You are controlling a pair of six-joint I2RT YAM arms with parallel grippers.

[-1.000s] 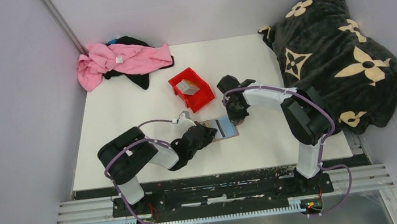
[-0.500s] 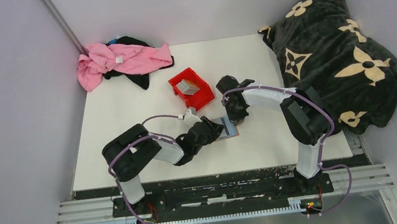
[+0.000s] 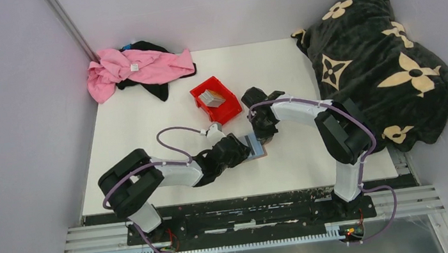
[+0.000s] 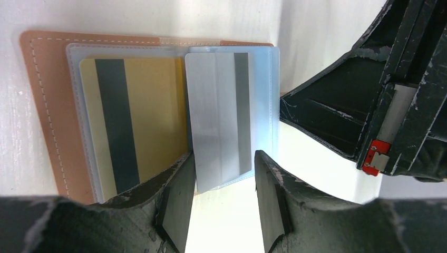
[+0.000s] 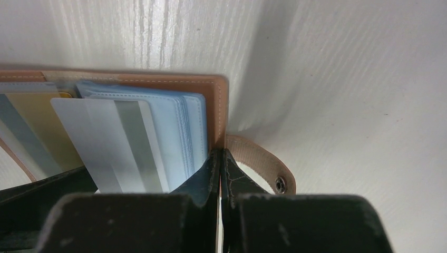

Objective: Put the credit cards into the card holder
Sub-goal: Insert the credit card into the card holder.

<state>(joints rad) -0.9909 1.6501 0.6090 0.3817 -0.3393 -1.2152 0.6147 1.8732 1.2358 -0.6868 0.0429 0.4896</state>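
left gripper (image 4: 224, 205), jaws apart, is straddling the near end of the silver card (image 4: 219, 121), its long axis running straight ahead into the card holder (image 4: 47, 105); right gripper (image 5: 221, 174), closed, is pinching the holder's right-hand edge.

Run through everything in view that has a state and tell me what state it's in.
card holder: open, flat on the table.
snap tab: unfastened.
gold card: sleeved.
silver card: partly in a sleeve, end sticking out.
left gripper: open, straddling the silver card's end.
right gripper: shut on the holder's edge.
red bin: holding stacked cards.
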